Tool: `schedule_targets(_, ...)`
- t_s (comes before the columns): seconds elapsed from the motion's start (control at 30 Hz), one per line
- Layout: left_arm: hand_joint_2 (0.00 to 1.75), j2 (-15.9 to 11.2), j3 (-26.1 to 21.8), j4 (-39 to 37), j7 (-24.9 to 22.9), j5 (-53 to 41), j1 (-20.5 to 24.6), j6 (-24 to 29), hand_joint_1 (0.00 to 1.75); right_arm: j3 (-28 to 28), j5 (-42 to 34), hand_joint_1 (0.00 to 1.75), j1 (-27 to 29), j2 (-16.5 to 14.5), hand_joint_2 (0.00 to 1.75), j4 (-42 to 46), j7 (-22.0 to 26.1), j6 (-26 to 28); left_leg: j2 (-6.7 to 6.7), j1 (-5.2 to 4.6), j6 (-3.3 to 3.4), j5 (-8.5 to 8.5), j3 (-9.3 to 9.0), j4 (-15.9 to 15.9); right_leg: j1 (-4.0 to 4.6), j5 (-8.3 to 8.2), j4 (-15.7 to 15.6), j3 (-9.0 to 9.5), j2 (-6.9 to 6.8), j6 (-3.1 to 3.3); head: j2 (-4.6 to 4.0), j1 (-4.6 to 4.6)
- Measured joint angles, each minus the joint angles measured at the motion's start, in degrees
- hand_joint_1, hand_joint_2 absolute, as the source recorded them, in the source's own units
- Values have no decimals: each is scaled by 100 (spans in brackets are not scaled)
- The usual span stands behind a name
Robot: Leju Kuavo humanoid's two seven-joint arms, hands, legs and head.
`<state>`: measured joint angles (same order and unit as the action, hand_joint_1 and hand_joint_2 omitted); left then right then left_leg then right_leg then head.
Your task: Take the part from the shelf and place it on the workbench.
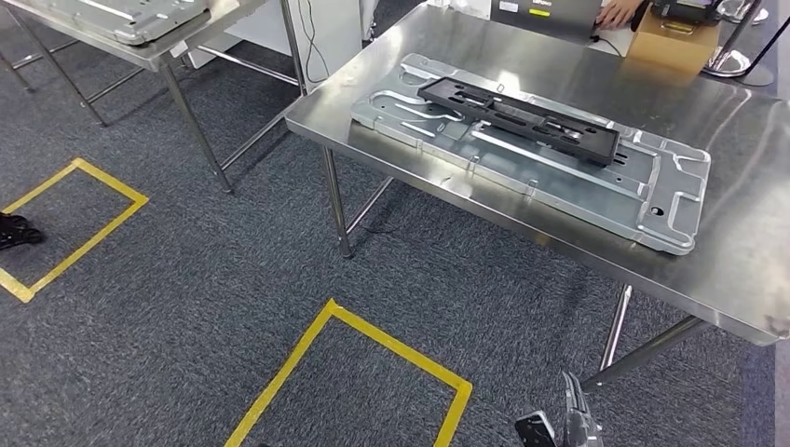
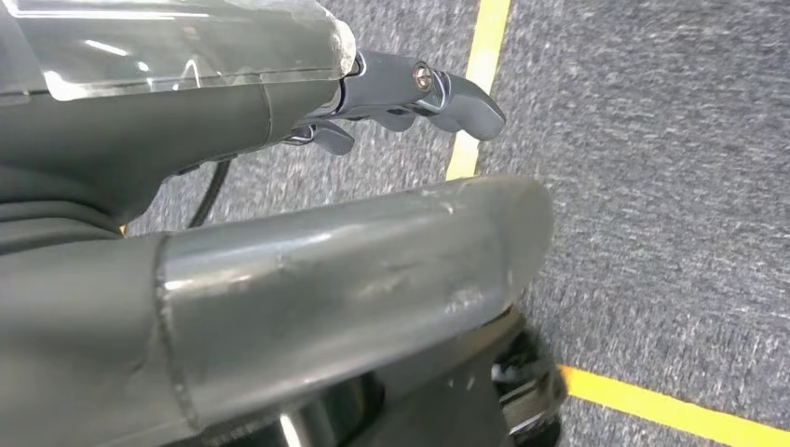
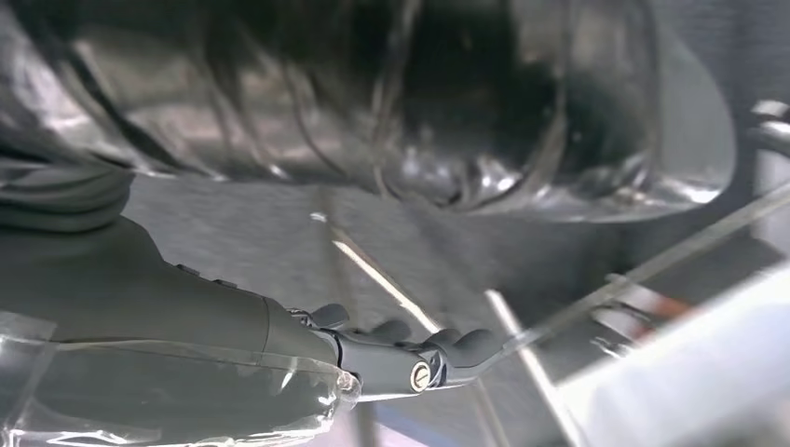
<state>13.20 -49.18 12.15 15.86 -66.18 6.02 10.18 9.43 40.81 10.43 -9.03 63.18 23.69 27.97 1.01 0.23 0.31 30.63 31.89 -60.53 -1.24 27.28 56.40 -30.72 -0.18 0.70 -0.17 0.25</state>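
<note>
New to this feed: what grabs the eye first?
The long black part lying on a silver metal plate atop the steel workbench, right of centre in the head view. Next, the yellow tape squares on the grey carpet in front. At the far edge, a person's hand rests beside a cardboard box.

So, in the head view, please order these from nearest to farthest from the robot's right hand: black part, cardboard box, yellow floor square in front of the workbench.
From the right hand, at the bottom edge:
1. Yellow floor square, just left.
2. Black part, on the metal plate.
3. Cardboard box, far corner.
</note>
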Motion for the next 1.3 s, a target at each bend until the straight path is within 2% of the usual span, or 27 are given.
schedule_targets(0.07,0,-8,-17,0,-5,-2,-9,5,0,202,16,0,-70,-40,0,-439,70,38,-36,23,-59,383,364,-761,11,-5,6,-31,-89,35,0,-4)
schedule_targets(0.1,0,-12,-23,0,-8,-3,-18,5,0,271,21,0,-103,-63,0,-608,80,43,-45,33,-83,498,518,-1091,16,-5,19,-49,-134,36,0,-5)
schedule_targets(0.13,0,-16,-29,0,-10,-3,-30,5,0,328,26,0,-135,-85,0,-751,88,47,-54,39,-98,510,586,-1250,19,-4,35,-64,-174,35,0,-5)
schedule_targets(0.17,0,-20,-34,0,-11,-3,-41,5,0,371,30,0,-165,-103,0,-861,93,48,-68,43,-104,411,541,-1179,20,-1,54,-74,-214,30,0,-5)
schedule_targets(0.23,0,-32,-42,0,-13,-3,-49,8,0,445,40,0,-219,-134,0,-1024,80,33,-168,45,-85,35,172,-488,21,13,92,-80,-293,10,0,-5)
schedule_targets(0.3,0,-41,-48,0,-12,-3,-31,18,0,537,78,0,-280,-152,0,-1180,-3,-50,-349,13,-20,-169,-146,164,49,35,131,-83,-370,-39,0,-3)
schedule_targets(0.37,0,-45,-58,0,-11,-3,-21,38,0,738,190,0,-391,-149,0,-1527,-89,-49,-388,-18,61,-175,-194,331,74,39,140,-76,-442,-107,0,1)
schedule_targets(0.43,0,-44,-80,0,-54,-5,-31,103,0,1063,338,0,-589,-88,0,-2243,-217,92,-283,-7,142,-220,-188,355,62,52,147,-56,-470,-185,0,2)
schedule_targets(0.47,0,-36,-92,0,-103,-6,-32,158,0,1235,391,0,-677,-36,0,-2667,-356,127,-236,2,182,-248,-192,374,52,118,212,-73,-401,-222,0,3)
schedule_targets(0.5,0,-19,-104,0,-166,-9,-23,223,0,1395,425,0,-734,25,0,-3056,-573,98,-188,12,225,-279,-190,392,41,254,383,-142,-295,-253,0,3)
schedule_targets(0.57,0,23,-120,0,-279,-32,13,340,0,1661,455,0,-763,124,0,-3673,-1170,-77,-78,9,283,-319,-156,396,31,656,1039,-442,-75,-288,0,4)
schedule_targets(0.6,0,42,-126,0,-319,-46,27,384,0,1770,458,0,-768,160,0,-3907,-1499,-186,-20,2,300,-330,-135,392,33,822,1408,-618,-30,-293,0,4)
schedule_targets(0.63,0,55,-131,0,-350,-60,34,420,0,1868,454,0,-775,183,0,-4110,-1818,-315,40,-6,306,-335,-122,387,33,887,1659,-740,-12,-293,0,4)
schedule_targets(0.67,0,62,-134,0,-371,-70,34,446,0,1953,444,0,-784,201,0,-4269,-2118,-468,98,-11,307,-337,-116,380,34,840,1722,-775,-2,-287,0,4)
schedule_targets(0.7,0,67,-137,0,-382,-81,33,465,0,2025,434,0,-799,210,0,-4402,-2380,-649,155,-14,304,-336,-116,370,34,683,1557,-702,15,-274,0,4)
schedule_targets(0.73,0,73,-139,0,-387,-92,35,479,0,2084,428,0,-815,217,0,-4514,-2595,-860,212,-14,299,-333,-117,358,34,463,1217,-543,69,-253,0,4)
schedule_targets(0.8,0,98,-139,0,-378,-107,49,505,0,2169,434,0,-847,226,0,-4684,-2822,-1255,318,-16,267,-323,-96,327,30,155,481,-203,336,-194,0,3)
schedule_targets(0.83,0,111,-139,0,-363,-108,59,518,0,2196,448,0,-862,226,0,-4750,-2843,-1396,366,-14,238,-323,-76,314,34,96,268,-110,431,-170,0,3)
schedule_targets(0.87,0,121,-139,0,-344,-108,66,529,0,2214,466,0,-883,226,0,-4804,-2839,-1492,411,-9,204,-326,-53,308,42,97,183,-77,480,-150,0,3)
schedule_targets(0.93,0,128,-139,0,-293,-110,68,542,0,2224,521,0,-940,209,0,-4887,-2808,-1640,494,5,126,-336,-22,303,42,74,153,-69,364,-103,-1,3)
schedule_targets(1.0,0,134,-139,0,-241,-116,62,548,0,2224,604,0,-986,179,0,-4948,-2777,-1815,363,0,64,-222,58,142,17,49,100,-43,227,-24,-1,-6)
schedule_targets(1.07,0,138,-138,0,-190,-124,75,549,0,2222,696,0,-1002,156,0,-5000,-2765,-1971,99,6,19,109,320,-413,15,39,71,-34,65,34,0,-19)
schedule_targets(1.13,0,140,-137,0,-151,-126,84,543,0,2214,789,0,-1016,150,0,-5043,-2782,-2073,-19,36,-26,437,673,-1155,28,43,77,-44,-104,51,0,-23)
schedule_targets(1.17,0,140,-137,0,-143,-135,78,538,0,2204,852,0,-1029,147,0,-5060,-2815,-2119,-43,51,-44,471,756,-1342,31,47,81,-47,-180,48,0,-23)
schedule_targets(1.2,0,139,-136,0,-151,-154,69,530,0,2183,932,0,-1045,142,0,-5075,-2869,-2165,-64,64,-59,407,740,-1338,30,52,87,-48,-255,42,0,-23)
schedule_targets(1.23,0,138,-131,0,-176,-182,61,520,0,2151,1019,0,-1061,134,0,-5087,-2938,-2206,-96,75,-66,244,599,-1085,27,60,97,-45,-319,30,0,-23)
schedule_targets(1.3,0,138,-112,0,-232,-229,68,506,0,2068,1159,0,-1091,115,0,-5106,-3044,-2253,-284,71,-55,-99,158,-269,34,89,134,-40,-433,-15,0,-23)
